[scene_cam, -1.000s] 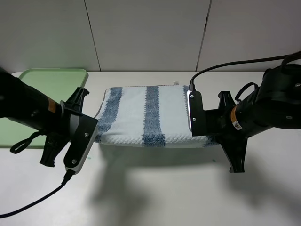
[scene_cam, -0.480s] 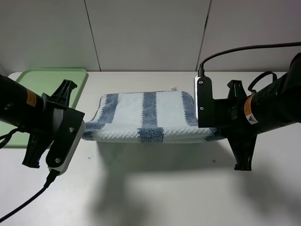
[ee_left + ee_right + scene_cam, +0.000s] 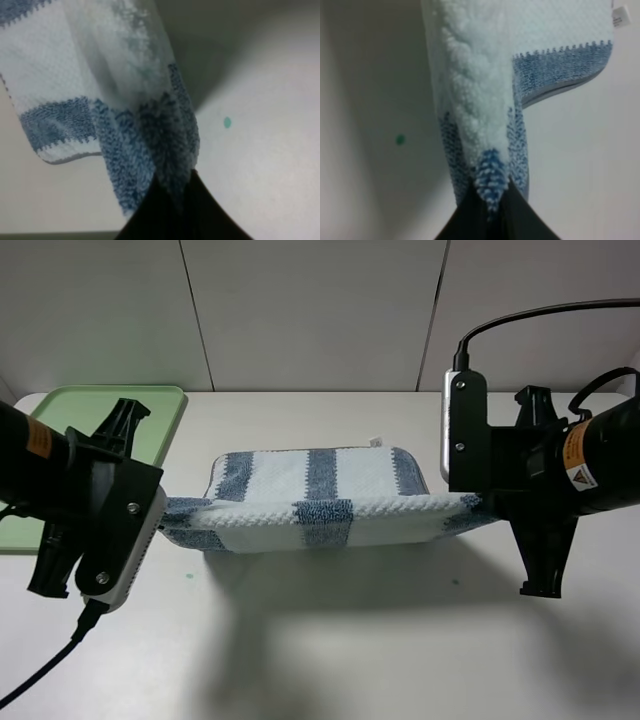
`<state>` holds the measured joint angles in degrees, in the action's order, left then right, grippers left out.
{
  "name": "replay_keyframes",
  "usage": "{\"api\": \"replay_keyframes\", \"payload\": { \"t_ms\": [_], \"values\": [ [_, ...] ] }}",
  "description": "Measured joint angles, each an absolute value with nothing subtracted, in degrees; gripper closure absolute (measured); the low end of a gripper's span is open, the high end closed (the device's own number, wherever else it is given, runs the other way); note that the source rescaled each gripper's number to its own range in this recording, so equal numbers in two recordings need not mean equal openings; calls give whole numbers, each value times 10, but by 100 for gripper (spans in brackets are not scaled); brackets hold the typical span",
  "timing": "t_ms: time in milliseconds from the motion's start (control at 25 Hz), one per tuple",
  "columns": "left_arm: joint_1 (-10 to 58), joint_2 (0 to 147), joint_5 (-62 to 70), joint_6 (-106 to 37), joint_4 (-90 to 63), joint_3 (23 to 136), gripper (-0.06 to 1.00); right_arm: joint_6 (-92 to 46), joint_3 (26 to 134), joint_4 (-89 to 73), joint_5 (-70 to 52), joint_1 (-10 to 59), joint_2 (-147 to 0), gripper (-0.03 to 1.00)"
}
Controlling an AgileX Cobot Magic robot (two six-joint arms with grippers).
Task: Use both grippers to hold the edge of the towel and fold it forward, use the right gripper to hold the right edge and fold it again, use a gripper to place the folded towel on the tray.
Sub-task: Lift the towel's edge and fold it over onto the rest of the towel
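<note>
Left gripper (image 3: pixel 172 197) and right gripper (image 3: pixel 490 200), each clamped on a raised corner of the towel (image 3: pixel 320 495) at frame centre: first fold apparently in hand, held edge next to be laid evenly forward; tray (image 3: pixel 100 415) at upper left.

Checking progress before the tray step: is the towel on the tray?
No, the towel hangs over the table, beside the green tray.

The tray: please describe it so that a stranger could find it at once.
Start from the white table. On its far left side, left of the blue-striped towel, lies the tray. It alone is pale green, with a raised rim.
</note>
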<state>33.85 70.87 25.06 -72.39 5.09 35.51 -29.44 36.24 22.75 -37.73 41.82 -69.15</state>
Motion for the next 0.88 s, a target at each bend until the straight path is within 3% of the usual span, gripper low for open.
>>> {"api": "replay_keyframes", "payload": {
  "t_ms": [880],
  "values": [
    [341,682,309,-709,36,401,94,-304,362,219,-418,418,-641,97]
  ]
}}
